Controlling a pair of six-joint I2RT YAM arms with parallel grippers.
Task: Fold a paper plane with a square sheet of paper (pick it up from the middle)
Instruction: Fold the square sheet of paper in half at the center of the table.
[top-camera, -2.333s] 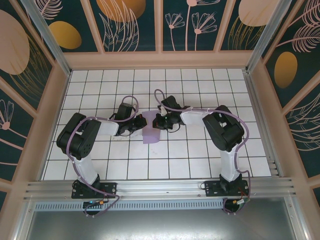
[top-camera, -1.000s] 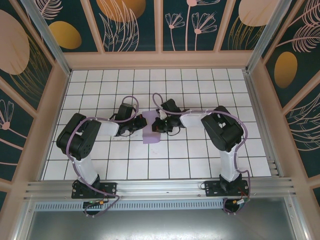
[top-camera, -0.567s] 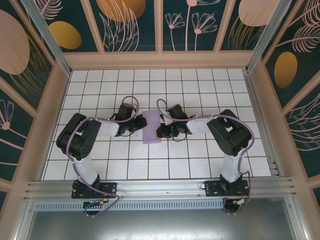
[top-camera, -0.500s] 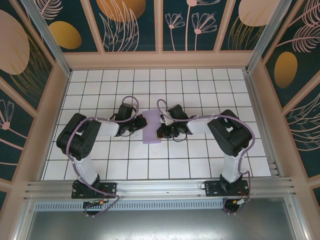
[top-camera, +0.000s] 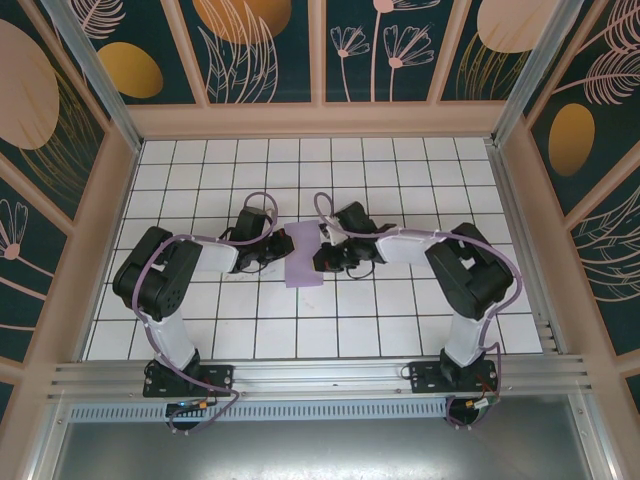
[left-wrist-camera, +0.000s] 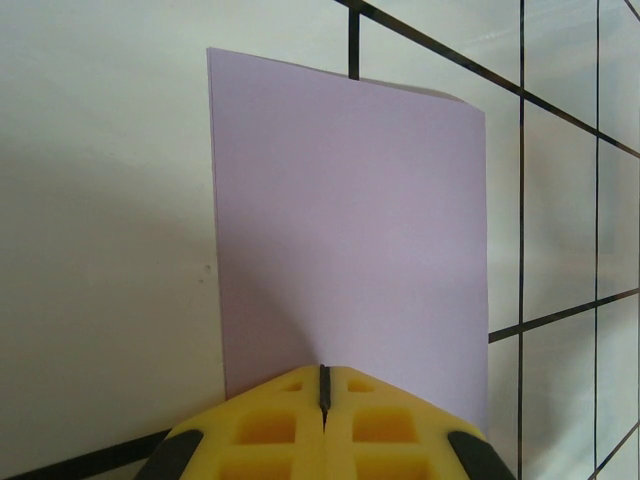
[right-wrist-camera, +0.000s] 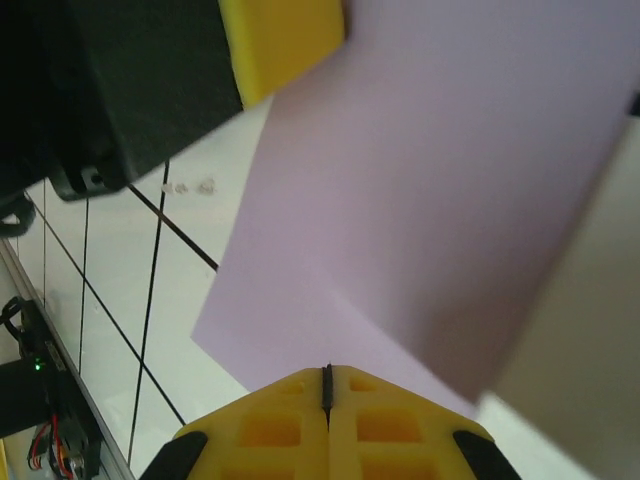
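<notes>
The lilac square sheet of paper (top-camera: 303, 257) lies folded into a tall rectangle on the tiled table between the two grippers. My left gripper (top-camera: 279, 252) is shut, and its yellow tip (left-wrist-camera: 323, 372) rests on the sheet's (left-wrist-camera: 350, 230) left edge. On the other side my right gripper (top-camera: 322, 259) is also shut, with its tip (right-wrist-camera: 327, 370) at the edge of the sheet (right-wrist-camera: 400, 200). The upper layer lifts slightly there and casts a shadow. One yellow finger of the left gripper (right-wrist-camera: 285, 40) shows at the top of the right wrist view. The paper plane is out of view.
White tiles with black grid lines (top-camera: 360, 330) spread out around the paper. Patterned walls (top-camera: 320, 60) close in the far and side edges. An aluminium rail (top-camera: 320, 378) carrying both arm bases runs along the near edge.
The right gripper slid a short way along the paper's right side toward the near edge, and its elbow swung outward to the right. The left gripper and the paper stayed put.
</notes>
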